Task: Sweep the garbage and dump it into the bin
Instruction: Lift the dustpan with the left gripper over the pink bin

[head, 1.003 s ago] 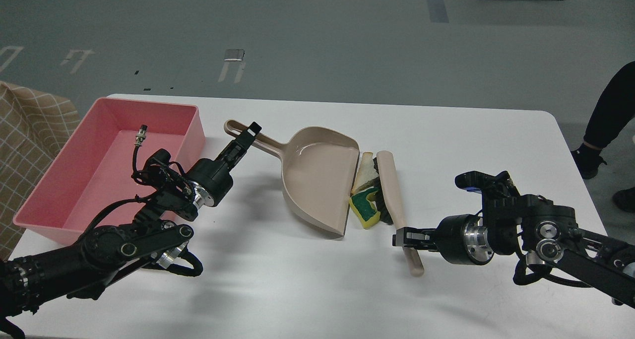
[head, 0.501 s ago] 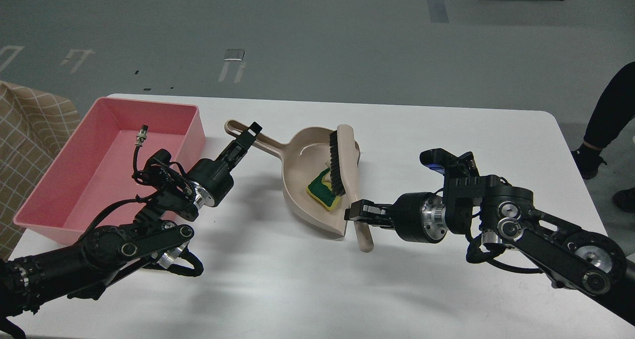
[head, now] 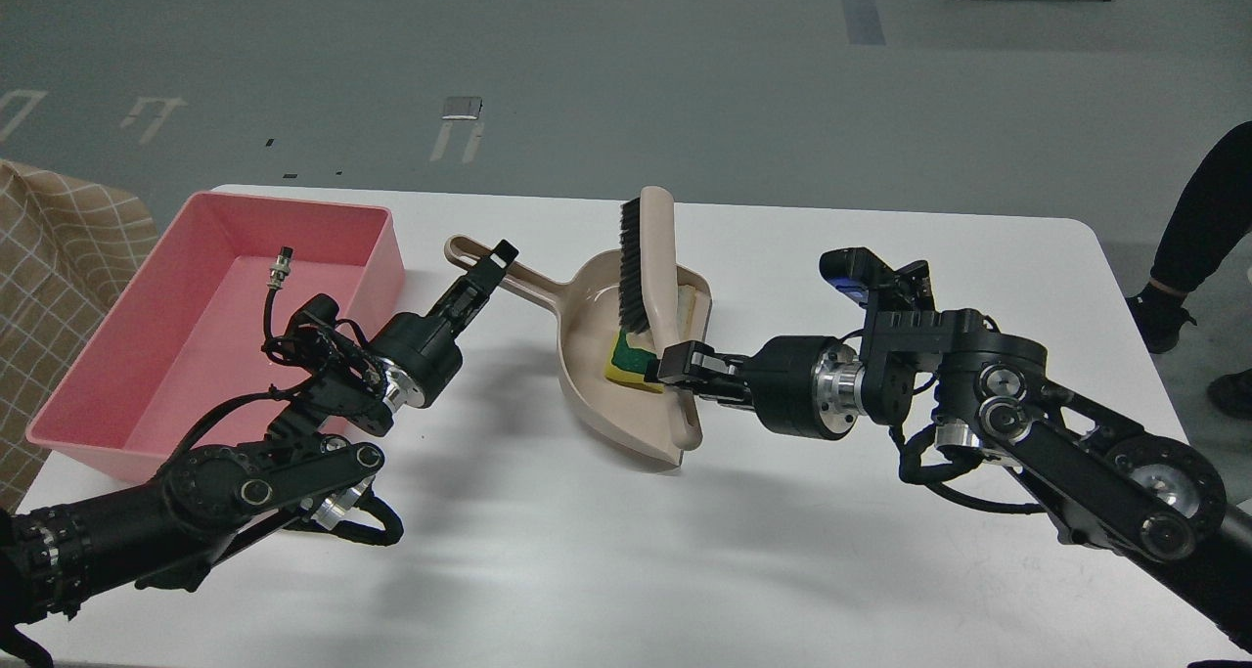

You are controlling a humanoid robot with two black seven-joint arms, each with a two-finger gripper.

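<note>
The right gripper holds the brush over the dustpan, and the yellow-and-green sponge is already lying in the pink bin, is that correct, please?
Not quite. The head view shows the sponge lying in the dustpan, not in the pink bin. The rest holds: the right gripper does hold the brush over the dustpan.

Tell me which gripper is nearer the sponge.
Right. The right gripper is shut on the brush handle just right of the sponge in the dustpan; the left gripper holds the dustpan's handle, farther left.
</note>
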